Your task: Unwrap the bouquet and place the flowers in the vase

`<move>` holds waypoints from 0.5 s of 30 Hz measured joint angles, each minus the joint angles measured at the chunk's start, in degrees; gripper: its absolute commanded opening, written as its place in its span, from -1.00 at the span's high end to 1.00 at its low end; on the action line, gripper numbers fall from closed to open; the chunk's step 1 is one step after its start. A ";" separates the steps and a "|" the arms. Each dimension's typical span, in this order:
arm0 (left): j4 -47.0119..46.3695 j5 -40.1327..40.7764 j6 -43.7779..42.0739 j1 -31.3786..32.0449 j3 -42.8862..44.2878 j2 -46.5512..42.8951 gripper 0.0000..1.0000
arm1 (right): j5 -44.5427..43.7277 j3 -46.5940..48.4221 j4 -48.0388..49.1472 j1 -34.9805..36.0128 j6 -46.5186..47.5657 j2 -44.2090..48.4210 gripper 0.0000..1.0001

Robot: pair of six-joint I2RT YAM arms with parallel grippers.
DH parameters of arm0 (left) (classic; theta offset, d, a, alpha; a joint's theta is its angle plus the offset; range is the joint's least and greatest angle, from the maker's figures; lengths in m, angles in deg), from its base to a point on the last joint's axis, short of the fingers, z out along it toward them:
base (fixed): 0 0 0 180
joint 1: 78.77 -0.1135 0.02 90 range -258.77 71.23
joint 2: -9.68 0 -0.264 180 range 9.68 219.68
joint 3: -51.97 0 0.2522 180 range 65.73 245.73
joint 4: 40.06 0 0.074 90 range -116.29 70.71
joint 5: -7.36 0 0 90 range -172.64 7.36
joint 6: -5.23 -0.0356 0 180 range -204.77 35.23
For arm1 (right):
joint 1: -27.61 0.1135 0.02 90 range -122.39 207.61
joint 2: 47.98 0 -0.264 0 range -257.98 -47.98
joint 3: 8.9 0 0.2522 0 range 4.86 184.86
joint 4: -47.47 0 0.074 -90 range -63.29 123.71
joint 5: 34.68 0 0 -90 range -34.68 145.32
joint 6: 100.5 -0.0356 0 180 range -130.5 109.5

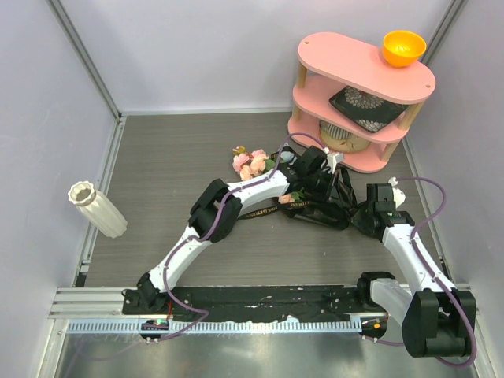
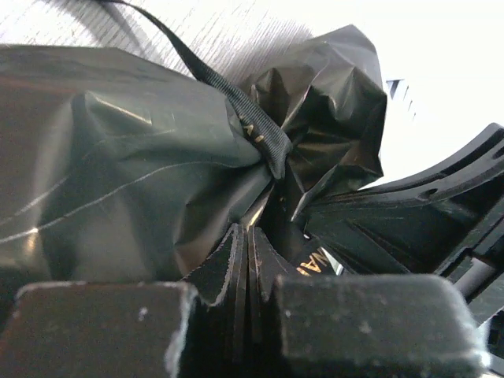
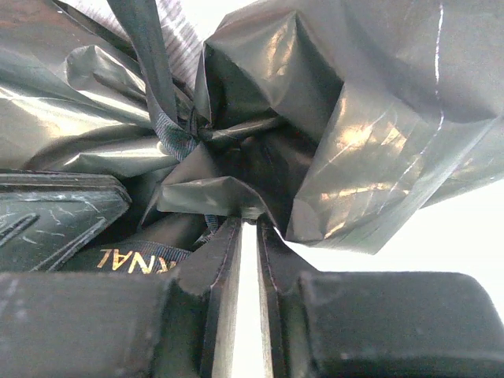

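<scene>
Top view: the bouquet (image 1: 256,163) lies centre-right with its blooms showing, its black wrap (image 1: 315,211) largely hidden under both wrists.

Left wrist view: the left gripper (image 2: 248,240) is closed, tips at the wrap's knot below the ribbon (image 2: 236,102). What it pinches is unclear.

Right wrist view: the right gripper (image 3: 246,224) shows a thin slit, tips against a paper fold. Its grip is unclear.

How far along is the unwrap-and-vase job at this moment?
Done: nothing yet; the ribbon ties the black paper round the bouquet. In hand: the left end effector, shut, and the right end effector are both at that tied neck. Left: untying, unwrapping, moving the flowers to the vase, which holds none.
</scene>
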 measured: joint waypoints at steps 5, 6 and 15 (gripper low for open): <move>0.94 0.44 -0.85 0.13 0.00 0.02 0.90 | -0.57 -0.35 1.60 0.00 0.72 -0.17 0.55; 1.01 0.55 -0.87 0.13 0.00 0.02 0.90 | -0.59 -0.37 1.90 0.00 0.83 -0.37 0.55; 2.16 1.29 -1.53 -0.02 0.00 0.02 0.92 | -1.42 -1.53 7.50 0.00 4.00 0.72 0.54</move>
